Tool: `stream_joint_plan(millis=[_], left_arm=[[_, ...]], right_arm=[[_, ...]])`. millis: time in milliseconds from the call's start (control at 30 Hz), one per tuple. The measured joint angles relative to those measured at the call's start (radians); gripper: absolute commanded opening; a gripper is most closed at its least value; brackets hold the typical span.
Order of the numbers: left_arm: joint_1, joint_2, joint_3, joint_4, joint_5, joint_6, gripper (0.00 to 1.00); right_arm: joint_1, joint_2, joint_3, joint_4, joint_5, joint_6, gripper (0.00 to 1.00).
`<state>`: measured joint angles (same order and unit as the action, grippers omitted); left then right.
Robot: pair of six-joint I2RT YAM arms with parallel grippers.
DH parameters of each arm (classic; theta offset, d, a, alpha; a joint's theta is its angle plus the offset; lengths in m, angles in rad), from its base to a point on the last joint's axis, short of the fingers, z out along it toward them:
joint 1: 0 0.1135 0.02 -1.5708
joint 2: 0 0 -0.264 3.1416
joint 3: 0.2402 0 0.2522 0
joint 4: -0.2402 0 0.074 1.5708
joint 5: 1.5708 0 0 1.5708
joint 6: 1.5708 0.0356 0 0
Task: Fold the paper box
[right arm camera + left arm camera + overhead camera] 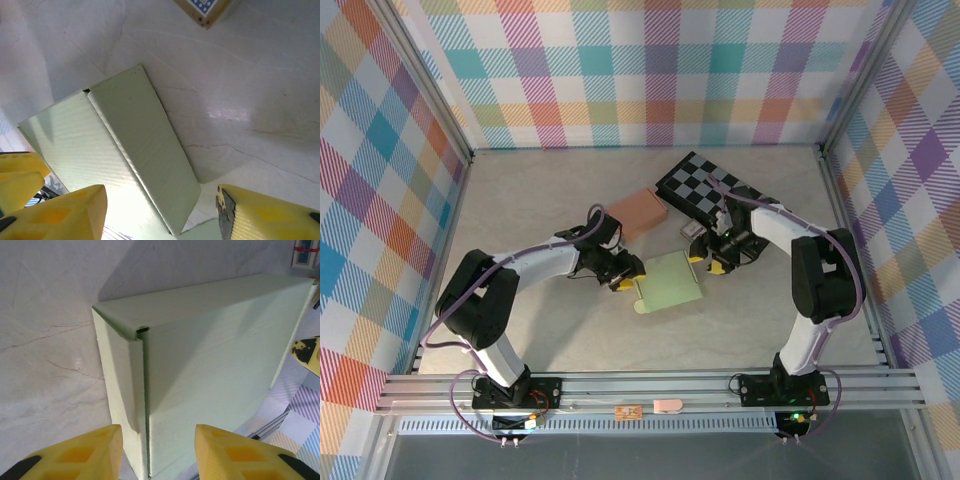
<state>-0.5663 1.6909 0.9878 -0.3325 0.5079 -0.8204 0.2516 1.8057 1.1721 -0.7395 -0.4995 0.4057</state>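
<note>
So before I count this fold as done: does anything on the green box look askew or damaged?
The green box looks closed, but a tab pokes out past its near-left corner in the top view, and the left wrist view shows a small gap at a corner seam.

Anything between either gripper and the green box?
Nothing visible. The left gripper is at the green box's left edge and the right gripper at its right, both open. The brown box and checkered board lie farther back.
</note>
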Motion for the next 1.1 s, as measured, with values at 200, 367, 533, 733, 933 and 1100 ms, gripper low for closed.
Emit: stream_joint_plan(millis=[200, 367, 533, 733, 933, 1100], left_arm=[[0.000, 0.016, -0.032, 0.043, 0.005, -0.001, 0.33], [0.000, 0.016, -0.045, 0.099, 0.012, -0.006, 0.20], [0.000, 0.016, -0.050, 0.130, 0.017, -0.019, 0.13], [0.000, 0.016, -0.055, 0.145, 0.023, -0.015, 0.09], [0.002, 0.013, -0.062, 0.151, 0.026, 0.003, 0.07], [0.012, -0.004, -0.089, 0.167, 0.032, 0.018, 0.06]], right_arm=[[0.000, 0.030, -0.014, 0.024, -0.018, -0.003, 0.59], [0.000, 0.032, -0.017, 0.054, -0.031, -0.003, 0.59], [0.000, 0.032, -0.028, 0.083, -0.048, -0.004, 0.59], [0.000, 0.033, -0.039, 0.097, -0.052, -0.004, 0.61], [0.000, 0.033, -0.052, 0.111, -0.066, -0.004, 0.63], [0.000, 0.033, -0.052, 0.127, -0.094, -0.005, 0.63]])
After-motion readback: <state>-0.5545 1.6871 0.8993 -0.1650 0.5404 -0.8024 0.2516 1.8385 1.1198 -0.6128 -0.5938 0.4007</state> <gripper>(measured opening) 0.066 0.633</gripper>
